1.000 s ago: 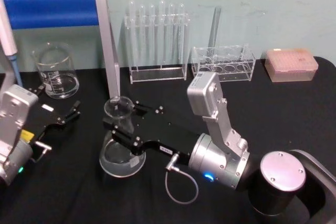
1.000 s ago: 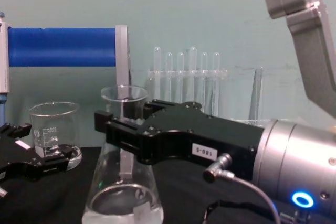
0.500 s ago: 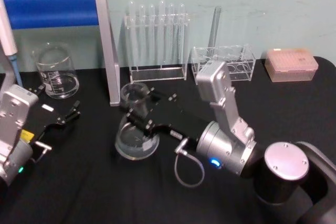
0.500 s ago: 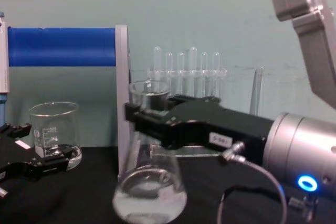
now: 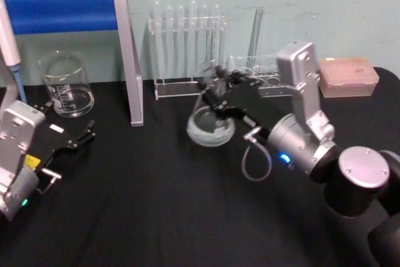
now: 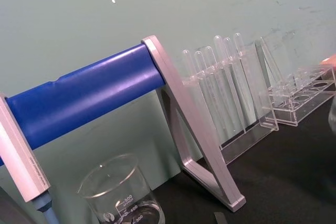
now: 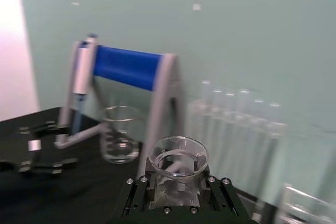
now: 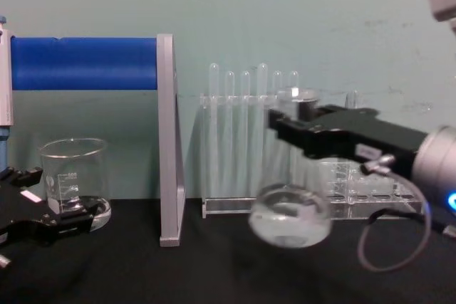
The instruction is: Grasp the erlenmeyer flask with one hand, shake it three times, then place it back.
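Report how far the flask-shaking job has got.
Done: the black right gripper is shut on the neck of the clear glass conical flask. In hand: the flask hangs clear of the black table, seemingly mid-shake. Left: finish shaking, set it back down. The left gripper sits parked, open, at the left.

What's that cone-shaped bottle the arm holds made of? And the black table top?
The flask, gripped at its neck by the right gripper, looks like clear glass: see-through and glossy with bright glints, though clear plastic is possible. The table seems covered in matte black cloth, judging by soft creases. The left gripper is idle, open.
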